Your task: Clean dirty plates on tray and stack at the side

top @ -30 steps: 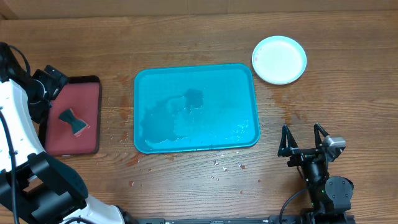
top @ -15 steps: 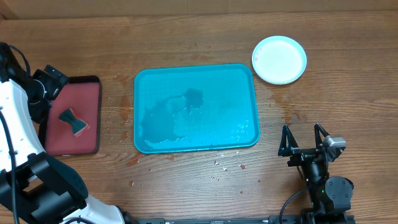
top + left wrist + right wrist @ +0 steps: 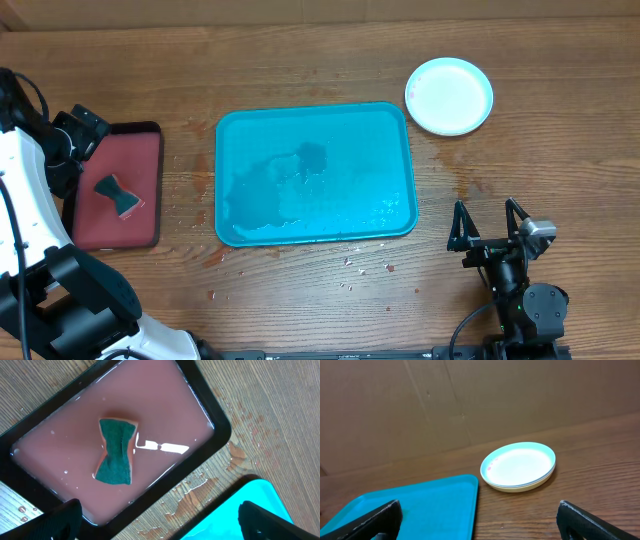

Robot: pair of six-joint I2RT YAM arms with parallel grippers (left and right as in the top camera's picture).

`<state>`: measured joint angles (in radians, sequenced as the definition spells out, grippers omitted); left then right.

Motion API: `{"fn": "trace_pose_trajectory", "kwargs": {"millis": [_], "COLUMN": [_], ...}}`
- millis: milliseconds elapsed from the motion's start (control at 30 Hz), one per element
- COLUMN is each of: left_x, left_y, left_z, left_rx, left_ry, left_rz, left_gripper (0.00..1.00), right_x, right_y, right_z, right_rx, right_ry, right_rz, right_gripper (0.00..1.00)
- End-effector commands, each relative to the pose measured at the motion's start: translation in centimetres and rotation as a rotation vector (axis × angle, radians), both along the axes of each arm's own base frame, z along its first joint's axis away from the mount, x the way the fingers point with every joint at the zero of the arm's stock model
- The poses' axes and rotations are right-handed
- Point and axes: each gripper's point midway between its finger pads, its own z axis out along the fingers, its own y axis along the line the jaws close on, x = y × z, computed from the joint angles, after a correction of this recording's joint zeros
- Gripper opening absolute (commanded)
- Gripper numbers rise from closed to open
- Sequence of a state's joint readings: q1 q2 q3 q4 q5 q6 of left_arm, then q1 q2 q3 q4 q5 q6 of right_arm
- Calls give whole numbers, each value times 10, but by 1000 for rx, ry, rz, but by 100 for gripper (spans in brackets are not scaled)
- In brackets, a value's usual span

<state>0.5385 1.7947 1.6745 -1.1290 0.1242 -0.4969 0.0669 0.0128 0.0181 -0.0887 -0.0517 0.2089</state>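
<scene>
The plates (image 3: 449,95) sit stacked on the table beyond the tray's far right corner. In the right wrist view the plates (image 3: 518,466) show a pale mint top rim, a yellowish one beneath and small red specks at the left edge. The turquoise tray (image 3: 350,140) holds no plates, only a film of water. My right gripper (image 3: 488,222) stands open near the table's front right, pointing towards the stack, with nothing between its fingers. My left gripper (image 3: 160,525) hangs open over the small red tray.
A black-rimmed pinkish-red tray (image 3: 140,150) at the left holds cloudy water and a green sponge (image 3: 118,195). Water drops and crumbs (image 3: 350,265) lie on the wood in front of the turquoise tray. A brown cardboard wall (image 3: 470,400) closes the far side.
</scene>
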Motion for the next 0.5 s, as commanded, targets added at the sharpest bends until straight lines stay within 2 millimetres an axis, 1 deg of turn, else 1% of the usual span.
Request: {"fn": "trace_pose_trajectory", "kwargs": {"millis": [0,100,133,200,233,267,300,367,467], "left_x": [-5,-11,-13,-20,-28,-33,-37,-44,-54], "left_y": [-7,-19,-22,-17,-16,-18,-22,-35,-55], "left_z": [36,73,88,113,127,137,146,167,190], "left_rx": [51,99,138,242,299,329,348,371,393], "left_ry": [-83,-168,-202,-241,-257,-272,-292,-351,-425], "left_rz": [-10,-30,-33,-10,4,9,8,-11,-46], "left_gripper": [100,100,100,100,100,100,100,100,100], "right_x": [0,0,0,0,0,0,0,0,0], "right_y": [0,0,0,0,0,0,0,0,0], "right_z": [-1,-1,-1,-1,-1,-1,-1,-1,-1], "right_rx": [0,0,0,0,0,0,0,0,0], "right_ry": [-8,-8,-8,-8,-8,-8,-8,-8,-8], "right_rz": [-3,-3,-3,-3,-3,-3,-3,-3,-3], "right_gripper": [100,100,100,100,100,100,100,100,100]}}
